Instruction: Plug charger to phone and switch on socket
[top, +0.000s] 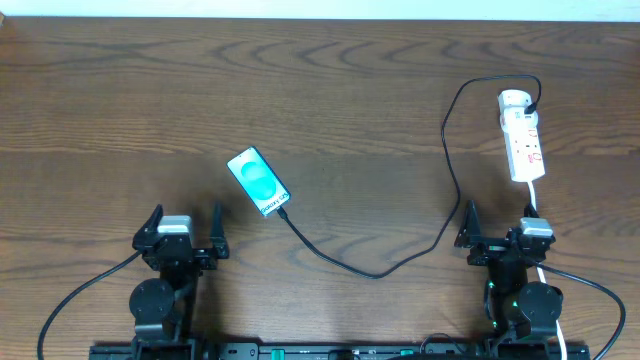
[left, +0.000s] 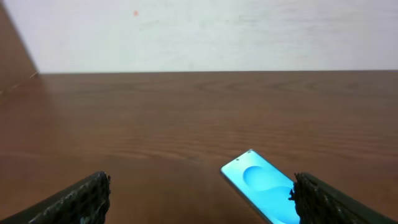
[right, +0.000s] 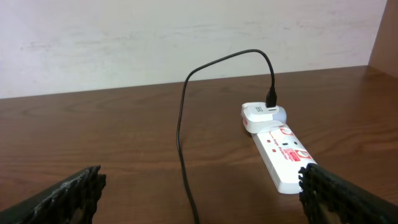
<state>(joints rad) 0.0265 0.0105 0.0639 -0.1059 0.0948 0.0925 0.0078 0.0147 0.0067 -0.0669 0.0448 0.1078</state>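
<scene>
grained wood table (top: 320, 80), flat phone (top: 258, 181), thin charger (top: 370, 272), oblong socket (top: 524, 145), left fingers (top: 150, 228) and right fingers (top: 467, 228) spread

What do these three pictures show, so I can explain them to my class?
A robot with two arms sits at a brown wooden table. One picture looks down from above; the other two come from cameras on the wrists, with dark fingers at the bottom corners. The left gripper and the right gripper are open and hold nothing. On the table lie a small flat phone with a cyan screen, a white power strip with red marks, and a thin black charger cable running from the strip to the phone's end.
</scene>
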